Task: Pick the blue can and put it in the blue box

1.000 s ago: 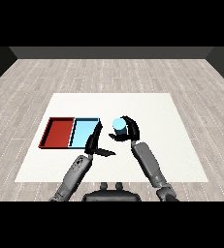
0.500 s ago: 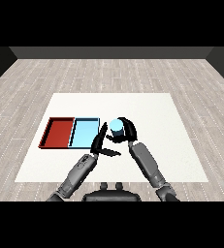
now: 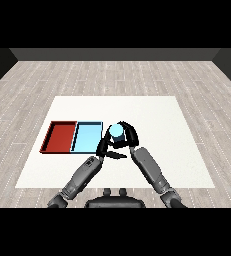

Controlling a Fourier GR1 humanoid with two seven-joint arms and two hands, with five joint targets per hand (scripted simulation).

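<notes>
Blue can [image 3: 116,131] was held in curled right hand [image 3: 128,137], just right of light blue tray [image 3: 87,138]; left hand [image 3: 107,148] fingers were kept straight, nothing held.

Red tray [image 3: 60,136] on white table [image 3: 157,125]

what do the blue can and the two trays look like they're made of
Blue can, held in the right robot hand: smooth, matte light blue; metal or plastic, unclear. Red tray and light blue tray: flat uniform colour, thin raised rims, probably plastic. White table: plain, matte.
</notes>
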